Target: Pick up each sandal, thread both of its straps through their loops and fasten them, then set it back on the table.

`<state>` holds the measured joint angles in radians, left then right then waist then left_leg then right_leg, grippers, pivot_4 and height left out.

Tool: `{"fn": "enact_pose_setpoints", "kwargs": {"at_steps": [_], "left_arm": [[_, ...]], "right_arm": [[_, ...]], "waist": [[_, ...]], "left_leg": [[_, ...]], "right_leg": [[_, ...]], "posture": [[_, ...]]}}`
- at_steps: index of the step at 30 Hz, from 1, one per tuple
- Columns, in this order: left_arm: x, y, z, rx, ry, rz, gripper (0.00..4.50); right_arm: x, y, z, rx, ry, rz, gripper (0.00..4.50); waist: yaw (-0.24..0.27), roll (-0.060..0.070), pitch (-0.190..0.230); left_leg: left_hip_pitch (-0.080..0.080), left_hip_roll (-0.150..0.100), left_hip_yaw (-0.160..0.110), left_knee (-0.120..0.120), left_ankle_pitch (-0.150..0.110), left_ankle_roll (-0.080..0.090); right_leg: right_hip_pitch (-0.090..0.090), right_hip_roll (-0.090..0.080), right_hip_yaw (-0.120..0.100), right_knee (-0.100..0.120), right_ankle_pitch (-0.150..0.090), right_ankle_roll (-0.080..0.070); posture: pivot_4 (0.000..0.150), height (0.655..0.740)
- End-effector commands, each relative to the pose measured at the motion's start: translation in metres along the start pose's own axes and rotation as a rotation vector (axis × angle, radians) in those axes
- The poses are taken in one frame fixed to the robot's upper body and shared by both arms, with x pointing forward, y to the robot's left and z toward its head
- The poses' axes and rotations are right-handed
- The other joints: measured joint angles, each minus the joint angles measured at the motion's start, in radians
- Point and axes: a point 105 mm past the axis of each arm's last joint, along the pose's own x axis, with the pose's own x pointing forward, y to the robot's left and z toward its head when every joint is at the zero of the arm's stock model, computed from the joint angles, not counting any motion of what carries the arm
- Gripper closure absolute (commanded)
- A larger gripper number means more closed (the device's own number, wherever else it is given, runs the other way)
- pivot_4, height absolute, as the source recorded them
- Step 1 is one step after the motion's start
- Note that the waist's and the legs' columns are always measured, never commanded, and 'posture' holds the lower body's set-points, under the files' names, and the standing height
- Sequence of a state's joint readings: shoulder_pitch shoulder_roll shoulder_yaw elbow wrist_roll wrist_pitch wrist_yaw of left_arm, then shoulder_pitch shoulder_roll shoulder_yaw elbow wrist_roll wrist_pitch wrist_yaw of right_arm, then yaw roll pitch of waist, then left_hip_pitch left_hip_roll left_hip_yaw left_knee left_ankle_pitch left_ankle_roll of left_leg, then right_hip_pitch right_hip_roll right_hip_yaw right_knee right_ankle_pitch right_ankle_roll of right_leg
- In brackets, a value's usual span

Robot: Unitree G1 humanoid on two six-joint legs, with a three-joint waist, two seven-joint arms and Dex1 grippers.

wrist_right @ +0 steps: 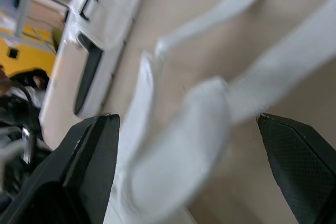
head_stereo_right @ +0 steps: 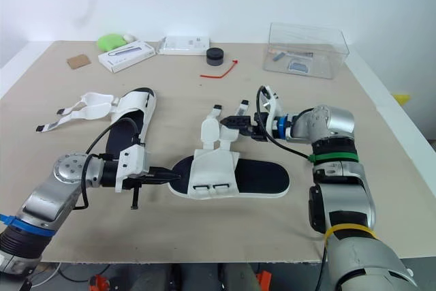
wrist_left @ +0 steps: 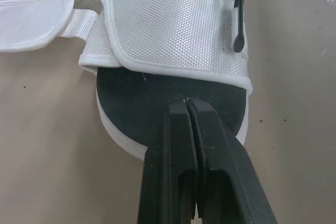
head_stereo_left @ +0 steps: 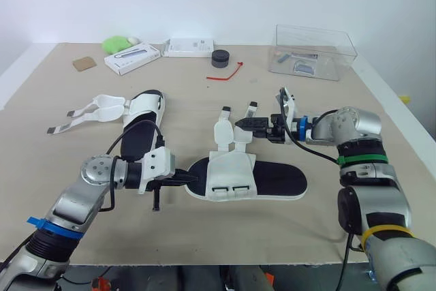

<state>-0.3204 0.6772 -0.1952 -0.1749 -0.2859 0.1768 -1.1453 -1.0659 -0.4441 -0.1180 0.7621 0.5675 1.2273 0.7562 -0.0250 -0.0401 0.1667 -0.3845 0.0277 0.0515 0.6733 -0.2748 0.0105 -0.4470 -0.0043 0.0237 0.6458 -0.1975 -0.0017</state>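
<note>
Sandal nearest the front edge (head_stereo_left: 245, 180) lies flat mid-worktop (head_stereo_left: 204, 236), its straps (head_stereo_left: 225, 133) undone and flopped behind it. The left claw (head_stereo_left: 182, 179), pressed together, rests its tips on the sole's end. The right claw (head_stereo_left: 244, 128) is spread around the strap ends, seemingly not gripping. The sole looks stiff yet light. The straps are soft webbing, best pinched near their tips. A second sandal (head_stereo_left: 142, 124) lies beyond at left, well apart. There is open room between them; a clear box (head_stereo_left: 312, 52) stands far right.

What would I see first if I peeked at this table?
A white sandal lies in the middle with its straps undone. The left gripper is shut at one end, and the right gripper is open around the straps. A second sandal lies to the robot's left, straps splayed out.
</note>
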Motion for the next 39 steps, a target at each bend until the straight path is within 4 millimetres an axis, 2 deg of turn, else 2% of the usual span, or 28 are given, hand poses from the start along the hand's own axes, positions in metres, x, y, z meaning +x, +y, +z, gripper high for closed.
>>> {"fn": "enact_pose_setpoints", "kwargs": {"at_steps": [1, 10, 21, 22, 23, 24, 26, 27, 28, 32, 35, 39], "left_arm": [[0.0, -0.003, 0.005, 0.036, 0.003, -0.021, 4.44], [0.008, -0.004, 0.002, 0.082, 0.026, -0.05, 4.44], [0.007, -0.001, 0.002, 0.086, 0.021, -0.039, 4.44], [0.008, -0.001, 0.001, 0.085, 0.021, -0.038, 4.5], [0.008, -0.002, 0.001, 0.084, 0.02, -0.038, 4.5], [0.008, -0.002, 0.001, 0.084, 0.02, -0.038, 4.5], [0.008, -0.002, 0.001, 0.082, 0.019, -0.036, 4.5], [0.008, -0.002, 0.0, 0.081, 0.019, -0.035, 4.5], [0.008, -0.002, 0.0, 0.08, 0.019, -0.034, 4.5], [0.009, -0.002, 0.0, 0.078, 0.016, -0.032, 4.5], [0.009, -0.001, -0.001, 0.076, 0.015, -0.029, 4.5], [0.009, -0.001, -0.001, 0.072, 0.015, -0.026, 4.5]], "right_arm": [[0.003, 0.008, 0.017, -0.02, -0.059, 0.012, 0.0], [0.024, -0.005, 0.023, 0.021, -0.157, -0.023, 0.0], [0.018, -0.007, 0.044, 0.06, -0.268, -0.035, 0.0], [0.017, -0.008, 0.044, 0.06, -0.271, -0.034, 0.52], [0.017, -0.008, 0.044, 0.057, -0.276, -0.036, 0.53], [0.017, -0.009, 0.044, 0.054, -0.279, -0.038, 0.82], [0.017, -0.01, 0.045, 0.038, -0.286, -0.04, 1.82], [0.016, -0.008, 0.047, 0.026, -0.296, -0.028, 2.53], [0.015, -0.007, 0.048, 0.013, -0.301, -0.019, 2.63], [0.013, -0.003, 0.051, -0.074, -0.297, 0.005, 4.48], [0.011, 0.014, 0.054, -0.347, -0.283, 0.076, 4.48], [0.008, 0.037, 0.037, -0.791, -0.231, 0.193, 4.48]], "waist": [[0.0, 0.0, 0.0], [-0.001, 0.0, 0.0], [-0.001, 0.0, 0.0], [-0.001, 0.0, 0.0], [-0.001, 0.0, 0.0], [-0.001, 0.0, 0.0], [-0.002, 0.0, 0.0], [-0.002, 0.0, 0.0], [-0.002, 0.0, 0.0], [-0.002, 0.0, 0.0], [-0.002, 0.001, 0.0], [0.0, 0.001, 0.0]], "left_leg": [[0.0, 0.0, 0.0, 0.0, 0.0, 0.0], [-0.001, 0.0, 0.0, 0.0, 0.0, 0.0], [-0.001, 0.0, 0.0, 0.0, 0.0, 0.0], [-0.001, 0.0, 0.0, 0.0, 0.0, 0.0], [-0.001, 0.0, 0.0, 0.0, 0.0, 0.0], [-0.001, 0.0, 0.0, 0.0, 0.0, 0.0], [-0.001, 0.0, 0.0, 0.0, 0.0, 0.0], [-0.001, 0.0, 0.0, 0.0, 0.0, 0.0], [-0.001, 0.0, 0.0, 0.0, 0.0, 0.0], [-0.001, 0.0, 0.0, 0.0, 0.0, 0.0], [-0.001, 0.0, 0.0, 0.0, 0.0, 0.0], [-0.002, 0.0, -0.001, 0.0, 0.0, 0.0]], "right_leg": [[0.0, 0.0, 0.0, 0.0, 0.0, 0.0], [-0.001, -0.001, 0.0, 0.0, 0.0, 0.0], [-0.001, -0.001, 0.0, 0.0, 0.0, 0.0], [-0.001, -0.001, 0.0, 0.0, 0.0, 0.0], [-0.001, -0.001, 0.0, 0.0, 0.0, 0.0], [-0.001, -0.001, 0.0, 0.0, 0.0, 0.0], [-0.001, 0.0, 0.0, 0.0, 0.0, 0.0], [-0.001, 0.0, 0.0, 0.0, 0.0, 0.0], [-0.001, 0.0, 0.0, 0.0, 0.0, 0.0], [-0.001, -0.001, 0.0, 0.0, 0.0, 0.0], [-0.001, -0.001, 0.0, 0.0, 0.0, 0.0], [-0.002, 0.0, -0.001, 0.001, 0.0, 0.0]], "posture": [[0.15, 0.74], [0.15, 0.74], [0.15, 0.74], [0.15, 0.74], [0.15, 0.74], [0.15, 0.74], [0.15, 0.74], [0.15, 0.74], [0.15, 0.74], [0.15, 0.74], [0.15, 0.74], [0.15, 0.74]]}}
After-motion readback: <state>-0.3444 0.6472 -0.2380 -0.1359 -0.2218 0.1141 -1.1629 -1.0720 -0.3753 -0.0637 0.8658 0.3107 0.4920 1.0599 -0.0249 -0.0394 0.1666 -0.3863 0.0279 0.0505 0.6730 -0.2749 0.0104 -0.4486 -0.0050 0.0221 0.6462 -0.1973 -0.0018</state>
